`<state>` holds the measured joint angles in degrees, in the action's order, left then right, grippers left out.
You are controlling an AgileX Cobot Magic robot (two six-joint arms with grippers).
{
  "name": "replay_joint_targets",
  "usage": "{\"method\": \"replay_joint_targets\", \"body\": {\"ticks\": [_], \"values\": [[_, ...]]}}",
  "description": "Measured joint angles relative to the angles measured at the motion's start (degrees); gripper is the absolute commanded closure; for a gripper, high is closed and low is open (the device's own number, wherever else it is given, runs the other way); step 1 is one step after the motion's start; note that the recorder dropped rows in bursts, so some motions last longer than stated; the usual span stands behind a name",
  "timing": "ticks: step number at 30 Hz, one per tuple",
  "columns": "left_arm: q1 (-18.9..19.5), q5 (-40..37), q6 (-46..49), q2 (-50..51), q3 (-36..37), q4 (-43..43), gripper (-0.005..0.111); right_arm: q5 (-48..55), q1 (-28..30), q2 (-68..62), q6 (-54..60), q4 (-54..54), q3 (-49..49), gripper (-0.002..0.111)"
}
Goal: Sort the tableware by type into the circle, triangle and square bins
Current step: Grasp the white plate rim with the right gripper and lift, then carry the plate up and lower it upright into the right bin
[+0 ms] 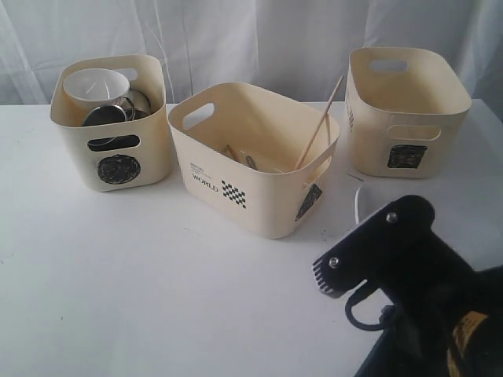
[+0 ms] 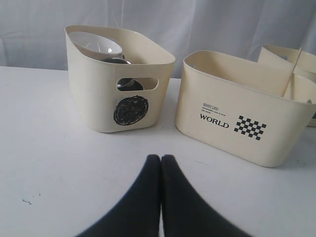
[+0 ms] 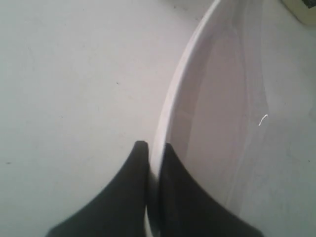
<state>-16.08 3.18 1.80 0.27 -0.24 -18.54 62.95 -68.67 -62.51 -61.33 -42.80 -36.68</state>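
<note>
white tabletop (image 1: 157, 275). nearest, at its right front: right gripper (image 3: 153, 148), black jaws pinched onto the rim of a large white plate (image 3: 217, 123). left gripper (image 2: 161, 159), black jaws pressed together, nothing between them, above bare table. beyond, three cream plastic tubs in a row: circle-marked bin (image 1: 86, 157) holding a small white bowl (image 1: 96, 85) atop steel mugs (image 1: 130, 106); checker-printed middle bin (image 1: 228, 169) holding a leaning wooden chopstick (image 1: 321, 122) and steel cutlery (image 1: 250, 161); square-marked bin (image 1: 377, 133), nothing visible inside. pale curtain (image 1: 259, 39) behind.
</note>
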Motion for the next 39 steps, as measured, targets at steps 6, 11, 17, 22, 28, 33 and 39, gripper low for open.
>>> {"method": "replay_joint_targets", "body": {"ticks": [6, 11, 17, 22, 28, 33, 39], "values": [[0.0, 0.0, 0.0, 0.0, 0.0, 0.0, 0.107, 3.7, 0.0, 3.7, 0.8, -0.5, -5.1, 0.108], [0.0, 0.0, 0.0, 0.0, 0.0, 0.0, 0.107, 4.5, 0.0, 6.4, 5.2, -3.4, -12.3, 0.108], [0.0, 0.0, 0.0, 0.0, 0.0, 0.0, 0.107, 5.6, 0.0, 6.5, 11.1, -11.8, -19.9, 0.108], [0.0, 0.0, 0.0, 0.0, 0.0, 0.0, 0.107, 0.9, 7.8, 6.0, 14.4, -13.4, -22.1, 0.108], [0.0, 0.0, 0.0, 0.0, 0.0, 0.0, 0.107, -12.8, 24.9, -1.5, 23.8, -6.5, -26.2, 0.108], [0.0, 0.0, 0.0, 0.0, 0.0, 0.0, 0.107, -20.1, 32.4, -8.6, 27.9, -4.9, -33.1, 0.108], [0.0, 0.0, 0.0, 0.0, 0.0, 0.0, 0.107, -26.9, 39.2, -13.9, 30.4, -2.9, -39.8, 0.108]]}}
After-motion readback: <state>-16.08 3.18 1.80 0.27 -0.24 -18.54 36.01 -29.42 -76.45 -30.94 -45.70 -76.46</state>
